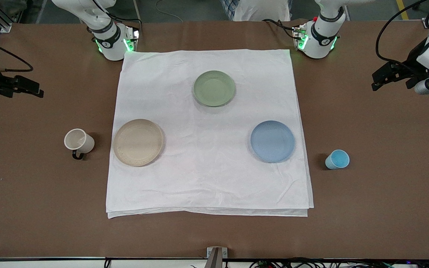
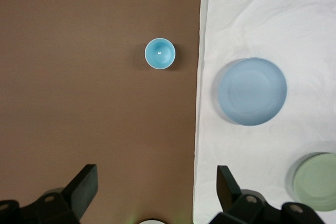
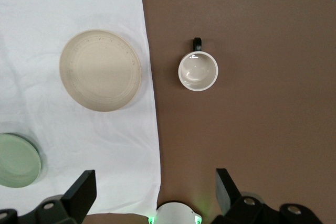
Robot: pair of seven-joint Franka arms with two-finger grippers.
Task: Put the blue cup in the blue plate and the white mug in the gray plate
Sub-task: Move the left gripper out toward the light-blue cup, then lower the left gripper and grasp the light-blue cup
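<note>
While both arms wait high over the desk's (image 1: 214,230) ends, the left hand (image 2: 157,192) and right hand (image 3: 155,192) hang spread and empty. The blue cup (image 1: 337,159) stands beside the blue plate (image 1: 272,141); the white mug (image 1: 78,142) stands beside the gray plate (image 1: 138,142).

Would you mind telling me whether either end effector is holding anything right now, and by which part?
Nothing is held: the left end effector and right end effector are open over bare table.
</note>
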